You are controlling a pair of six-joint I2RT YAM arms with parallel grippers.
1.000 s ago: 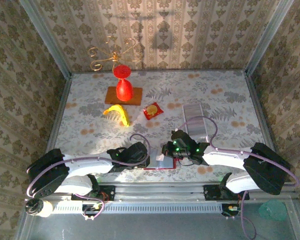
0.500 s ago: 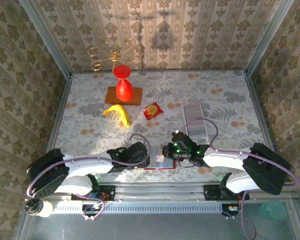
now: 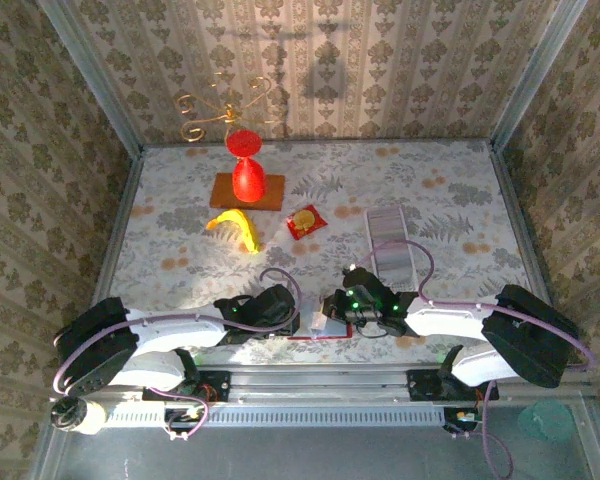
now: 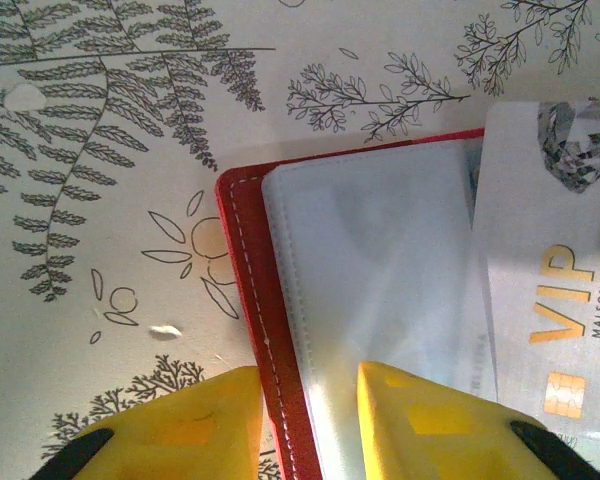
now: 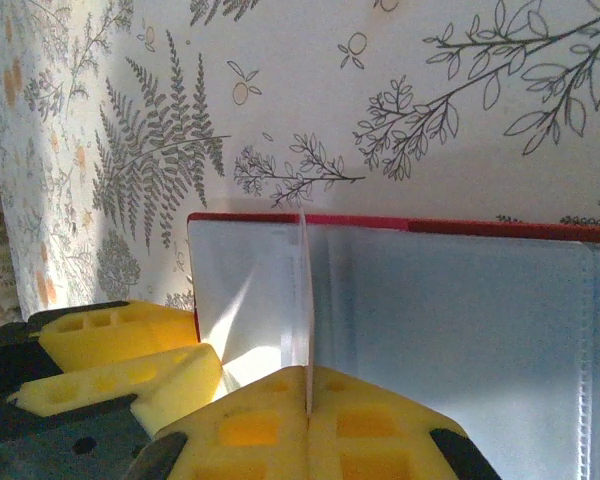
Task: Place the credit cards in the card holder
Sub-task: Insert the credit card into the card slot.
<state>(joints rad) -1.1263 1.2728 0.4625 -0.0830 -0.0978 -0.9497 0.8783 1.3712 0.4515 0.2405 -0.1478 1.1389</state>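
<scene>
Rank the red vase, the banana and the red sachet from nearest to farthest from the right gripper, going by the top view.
1. red sachet, mid-table, straight beyond the right gripper.
2. banana, left of the sachet.
3. red vase, far back left, standing on a brown board.

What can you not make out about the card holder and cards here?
- Top external: the card holder shows as a red sliver; the left gripper and right gripper cover it.
- Left wrist: the VIP card runs off the right edge; its small print is unreadable.
- Right wrist: the gripped card is edge-on, its face unseen.
- Top external: the card stack is too small to count.
</scene>
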